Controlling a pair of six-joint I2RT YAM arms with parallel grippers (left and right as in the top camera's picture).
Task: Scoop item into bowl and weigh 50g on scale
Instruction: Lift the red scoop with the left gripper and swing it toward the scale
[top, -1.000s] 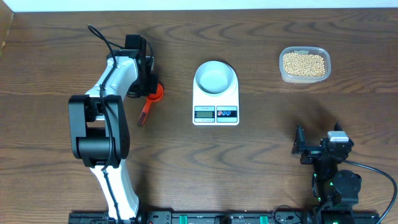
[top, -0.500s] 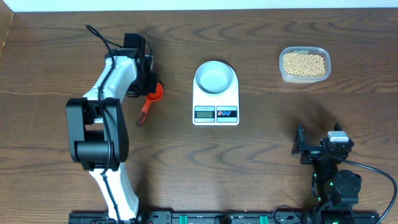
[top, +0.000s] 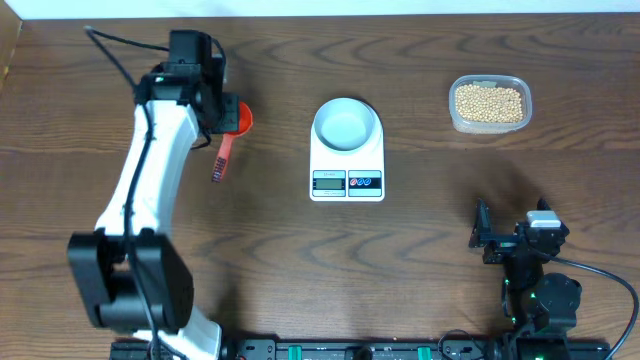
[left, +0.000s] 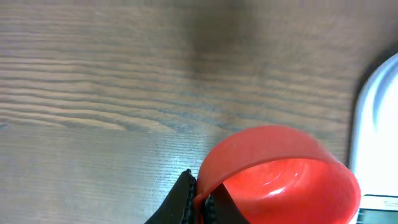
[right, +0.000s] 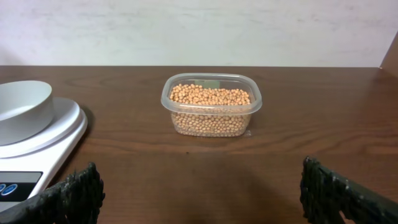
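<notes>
Red scoop (left: 280, 171): clenched by its cup rim in my left gripper (left: 200, 200) toward the table's (top: 420, 270) far-left corner, ready to fetch beans (top: 489, 102); right gripper (right: 205, 196) gapes empty.

The scoop (left: 280, 171) is held right at the fingers (left: 186, 199) of the left gripper (top: 222, 115), above the table (top: 300, 270). The scale (top: 347, 180) is set to the side of those fingers, beyond the scoop's cup, with the bowl (top: 346, 123) seated on its platform. Ahead of the right gripper (right: 205, 190), between the lines of its 2 fingers (right: 74, 193), the tub (top: 489, 104) is placed with the beans (right: 211, 96) in it, while scale and bowl are found nearer, off towards the left-hand finger.
</notes>
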